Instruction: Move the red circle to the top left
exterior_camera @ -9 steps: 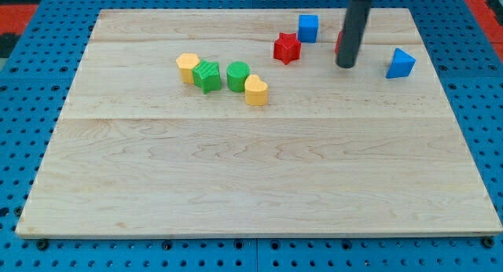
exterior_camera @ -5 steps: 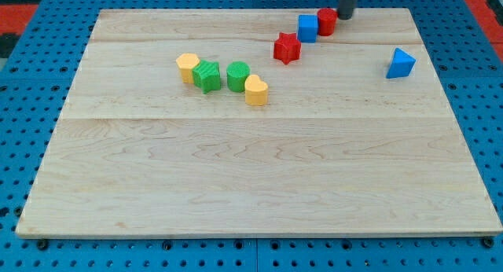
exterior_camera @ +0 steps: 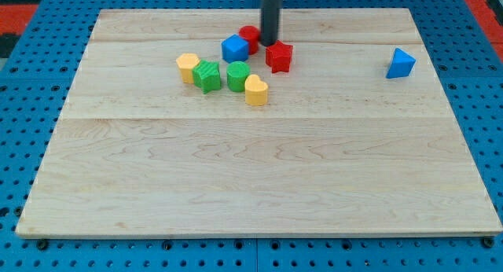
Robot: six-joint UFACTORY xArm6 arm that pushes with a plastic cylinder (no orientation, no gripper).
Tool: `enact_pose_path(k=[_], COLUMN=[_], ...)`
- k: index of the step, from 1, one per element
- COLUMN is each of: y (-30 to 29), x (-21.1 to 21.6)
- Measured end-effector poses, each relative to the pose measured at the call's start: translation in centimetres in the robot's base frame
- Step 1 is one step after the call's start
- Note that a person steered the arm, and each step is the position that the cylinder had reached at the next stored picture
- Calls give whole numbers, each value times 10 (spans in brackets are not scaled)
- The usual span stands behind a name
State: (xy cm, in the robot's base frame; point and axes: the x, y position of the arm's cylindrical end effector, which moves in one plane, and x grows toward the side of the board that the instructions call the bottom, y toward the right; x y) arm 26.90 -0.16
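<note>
The red circle [exterior_camera: 249, 36] sits near the top middle of the wooden board [exterior_camera: 259, 178], partly hidden behind the rod. My tip [exterior_camera: 269, 42] rests just to its right, touching or nearly touching it. A blue cube [exterior_camera: 234, 49] lies against the red circle's lower left. A red star [exterior_camera: 279, 56] lies just below and right of my tip.
A yellow block [exterior_camera: 187, 67], a green star-like block [exterior_camera: 207, 75], a green cylinder [exterior_camera: 238, 75] and a yellow heart [exterior_camera: 256, 90] form a row left of centre. A blue triangle [exterior_camera: 400, 63] sits at the right.
My tip swept from the view's right and top toward the left. It pushed the red circle and blue cube leftward. The red star shifted slightly down and left.
</note>
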Motion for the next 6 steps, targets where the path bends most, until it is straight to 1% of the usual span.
enact_pose_path(k=[1, 2, 3, 4, 5, 6], y=[-70, -134, -78, -96, -144, -165], x=[-27, -39, -36, 5, 6, -19])
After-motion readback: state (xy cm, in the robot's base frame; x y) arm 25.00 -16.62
